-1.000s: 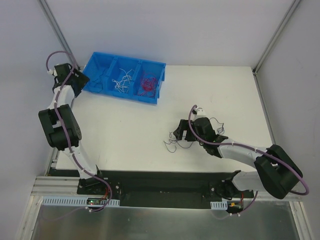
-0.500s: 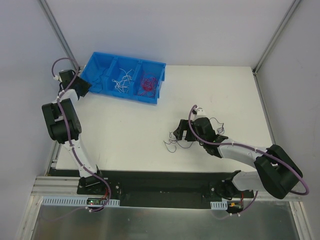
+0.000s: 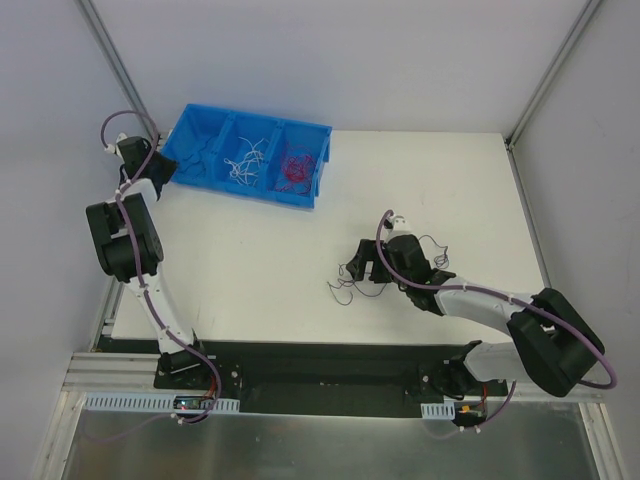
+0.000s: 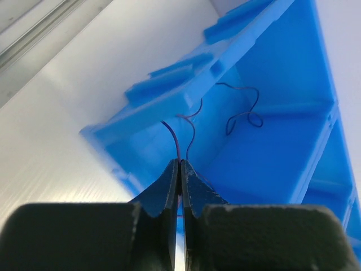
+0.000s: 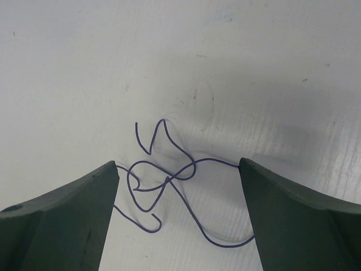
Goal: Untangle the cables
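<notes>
Dark purple cables lie in a loose tangle on the white table, between the wide-open fingers of my right gripper. From above, that gripper stands low over the bunch. My left gripper is at the left end of the blue bin. In the left wrist view its jaws are shut, and a hair-thin purple cable runs up out of the tips. Another purple cable lies inside the bin's end compartment.
White wires fill the bin's middle compartment and red wires its right one. A few more dark wires lie just right of the right wrist. Frame posts stand at the table's back corners.
My left gripper has come down a little at the bin's outer left end and has closed. The right arm and the tangle have not moved.
</notes>
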You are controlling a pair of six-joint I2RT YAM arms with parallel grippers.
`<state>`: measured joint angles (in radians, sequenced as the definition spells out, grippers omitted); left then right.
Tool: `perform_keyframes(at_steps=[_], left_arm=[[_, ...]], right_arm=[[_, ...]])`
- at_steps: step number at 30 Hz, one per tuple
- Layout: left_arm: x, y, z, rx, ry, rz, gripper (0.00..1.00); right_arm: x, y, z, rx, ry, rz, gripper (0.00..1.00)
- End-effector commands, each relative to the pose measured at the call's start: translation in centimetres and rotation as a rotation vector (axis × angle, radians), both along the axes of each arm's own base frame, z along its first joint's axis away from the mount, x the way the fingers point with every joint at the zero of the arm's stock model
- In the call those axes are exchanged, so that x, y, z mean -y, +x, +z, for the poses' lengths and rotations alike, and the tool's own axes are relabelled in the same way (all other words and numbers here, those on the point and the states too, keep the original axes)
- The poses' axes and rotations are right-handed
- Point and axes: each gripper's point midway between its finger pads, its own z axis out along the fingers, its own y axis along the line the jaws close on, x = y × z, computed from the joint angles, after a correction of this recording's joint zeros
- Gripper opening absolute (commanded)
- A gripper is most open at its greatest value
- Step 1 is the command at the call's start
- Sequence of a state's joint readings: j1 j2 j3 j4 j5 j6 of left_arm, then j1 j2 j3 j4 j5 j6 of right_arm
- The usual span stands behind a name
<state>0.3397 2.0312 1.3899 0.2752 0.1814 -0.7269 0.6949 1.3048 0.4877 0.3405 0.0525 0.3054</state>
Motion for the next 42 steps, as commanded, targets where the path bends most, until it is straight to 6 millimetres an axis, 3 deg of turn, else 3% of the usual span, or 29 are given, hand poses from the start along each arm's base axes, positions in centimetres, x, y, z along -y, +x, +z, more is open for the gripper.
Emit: perform_keyframes(at_steps=[1, 3, 5, 8, 13, 16, 19, 24, 27, 28, 30, 32, 39, 42], left_arm=[[0.4, 4.0, 1.3, 0.107, -0.036, -0.047, 0.0], [0.7, 5.6, 2.8, 0.143, -0.006, -0.077, 0.01], [1.7, 6.4, 3.2, 0.118, 0.01, -0.126, 0.04], [2.7, 6.1, 5.0, 0.107, 0.015, -0.174, 0.19], [3.1, 3.1, 7.6, 0.092, 0.031, -0.156, 0.52], [3.3, 0.6, 8.6, 0.077, 0.01, -0.105, 0.57], [4.8, -2.1, 9.5, 0.079, -0.082, -0.06, 0.59], [12.0, -6.7, 9.4, 0.08, -0.145, -0.14, 0.63], [17.2, -11.1, 7.3, 0.053, -0.06, -0.201, 0.73], [17.8, -12.3, 7.0, 0.062, -0.045, -0.211, 0.76], [23.2, -15.4, 6.3, 0.067, -0.02, -0.331, 0.8], [26.6, -18.3, 5.8, 0.071, 0.02, -0.44, 0.82], [35.5, -29.5, 1.6, -0.018, 0.02, -0.824, 0.78], [38.4, -32.7, 0.1, -0.089, -0.03, -0.948, 0.77]], right_arm=[[-1.0, 1.1, 1.4, 0.025, 0.037, 0.006, 0.9], [-1.2, 1.2, 1.3, 0.015, 0.034, 0.009, 0.9], [-1.2, 1.2, 1.1, 0.009, 0.03, 0.011, 0.9], [-1.1, 1.1, 1.1, 0.008, 0.031, 0.004, 0.9], [-0.8, 1.0, 1.1, 0.01, 0.032, -0.007, 0.9], [-0.4, 0.9, 1.1, 0.014, 0.03, -0.02, 0.9], [0.1, 0.9, 1.1, 0.023, 0.03, -0.051, 0.89], [1.0, 1.1, 0.6, 0.004, 0.014, -0.11, 0.87], [1.3, 1.0, 0.6, 0.004, 0.013, -0.123, 0.86], [1.4, 1.0, 0.7, 0.006, 0.013, -0.128, 0.86], [1.5, 1.0, 0.8, 0.014, 0.018, -0.134, 0.86], [1.6, 0.8, 0.8, 0.015, 0.02, -0.133, 0.86], [1.6, 0.8, 1.0, 0.024, 0.034, -0.126, 0.86], [1.4, 0.8, 1.1, 0.025, 0.036, -0.121, 0.86]])
